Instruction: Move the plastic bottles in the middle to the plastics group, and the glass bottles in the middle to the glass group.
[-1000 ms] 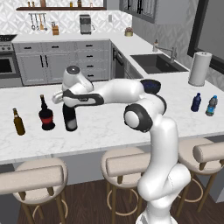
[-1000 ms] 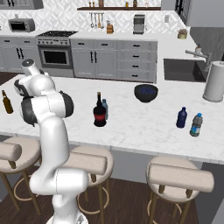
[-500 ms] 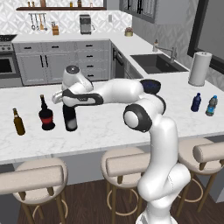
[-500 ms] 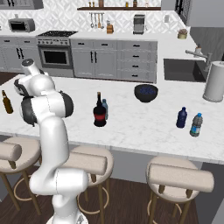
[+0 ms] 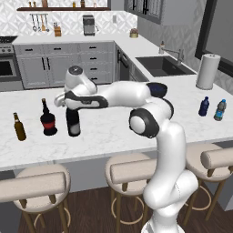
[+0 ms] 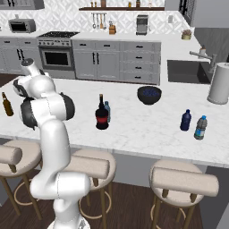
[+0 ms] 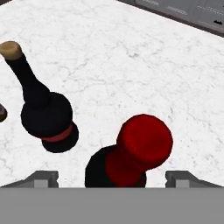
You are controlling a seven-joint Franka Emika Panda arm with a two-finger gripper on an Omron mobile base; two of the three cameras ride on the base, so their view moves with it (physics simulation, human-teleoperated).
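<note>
The hand (image 7: 111, 177) now stands with its fingers (image 7: 43, 178) spread wide on either side of the red-topped wine bottle (image 5: 73, 122), touching nothing; a second ago it was closed on that bottle's neck. The bottle stands upright on the white marble bench (image 5: 109, 132), just beside a squat dark bottle (image 5: 48, 119) with a red band and near a small amber bottle (image 5: 18, 127). In the middle, another squat bottle (image 6: 102, 116) hides part of a light-blue one (image 6: 108, 111). Two plastic bottles (image 6: 193, 123) stand far right. Grey cabinets (image 6: 116, 60) line the kitchen behind.
</note>
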